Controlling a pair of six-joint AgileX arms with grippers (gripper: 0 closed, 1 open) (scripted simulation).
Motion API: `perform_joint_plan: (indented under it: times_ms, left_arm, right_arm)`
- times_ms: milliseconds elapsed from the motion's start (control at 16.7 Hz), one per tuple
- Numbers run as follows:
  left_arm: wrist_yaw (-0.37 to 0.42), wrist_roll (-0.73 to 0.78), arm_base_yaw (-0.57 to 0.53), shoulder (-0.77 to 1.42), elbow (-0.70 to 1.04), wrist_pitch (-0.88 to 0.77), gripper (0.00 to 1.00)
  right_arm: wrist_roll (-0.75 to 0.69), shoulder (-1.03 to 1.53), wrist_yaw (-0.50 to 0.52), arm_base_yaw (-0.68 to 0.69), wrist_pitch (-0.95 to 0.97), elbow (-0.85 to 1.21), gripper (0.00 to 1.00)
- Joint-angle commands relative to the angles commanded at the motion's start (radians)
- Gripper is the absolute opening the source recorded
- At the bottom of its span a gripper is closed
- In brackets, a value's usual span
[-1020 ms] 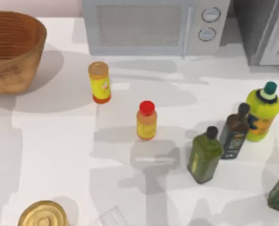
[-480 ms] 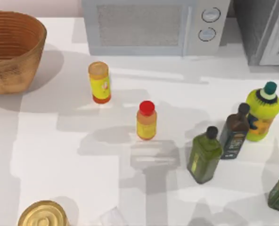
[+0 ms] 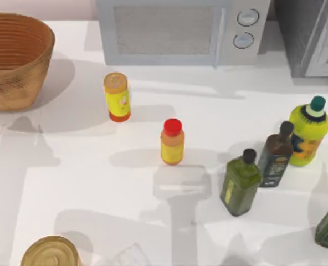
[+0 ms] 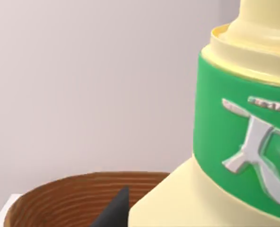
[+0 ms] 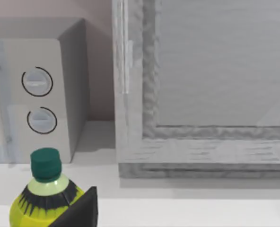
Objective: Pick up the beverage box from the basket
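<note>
Top view: the wicker basket (image 3: 14, 58) sits at the upper left of the table (image 3: 70, 166); a tan-lidded yellow bottle (image 3: 117, 97) and a red-capped bottle (image 3: 172, 142) stand near the centre.

Left wrist view: the beverage box (image 4: 225, 156) looms upright, long axis vertical, above the basket (image 4: 74, 194). One dark left fingertip (image 4: 115, 210) lies beside it; whether it is grasped cannot be told.

Right wrist view: a green-capped bottle (image 5: 45, 194) stands before the microwave (image 5: 36, 94).

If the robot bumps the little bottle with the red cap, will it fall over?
Probably, if bumped up high. The red-capped bottle stands upright, taller than it is wide, on the smooth white table, so it might tip or slide. Its body looks round, so once down it could roll, perhaps toward the green oil bottle.
</note>
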Motion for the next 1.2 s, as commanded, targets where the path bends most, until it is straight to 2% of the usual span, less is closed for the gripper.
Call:
perform_joint_plan:
  times_ms: [240, 480, 900, 1020, 1200]
  left_arm:
    - [-0.030, -0.003, -0.029, -0.313, -0.217, -0.106, 0.00]
    - [-0.048, -0.005, -0.046, -0.465, -0.345, -0.169, 0.00]
    - [-0.059, -0.005, -0.051, -0.462, -0.353, -0.171, 0.00]
    - [-0.107, -0.008, -0.087, -0.413, -0.334, -0.156, 0.00]
    - [-0.244, -0.012, -0.187, -0.280, -0.267, -0.099, 0.00]
  right_arm:
    - [0.000, 0.000, 0.000, 0.000, 0.000, 0.000, 1.00]
    - [0.000, 0.000, 0.000, 0.000, 0.000, 0.000, 1.00]
    - [0.000, 0.000, 0.000, 0.000, 0.000, 0.000, 1.00]
    - [0.000, 0.000, 0.000, 0.000, 0.000, 0.000, 1.00]
    - [0.000, 0.000, 0.000, 0.000, 0.000, 0.000, 1.00]
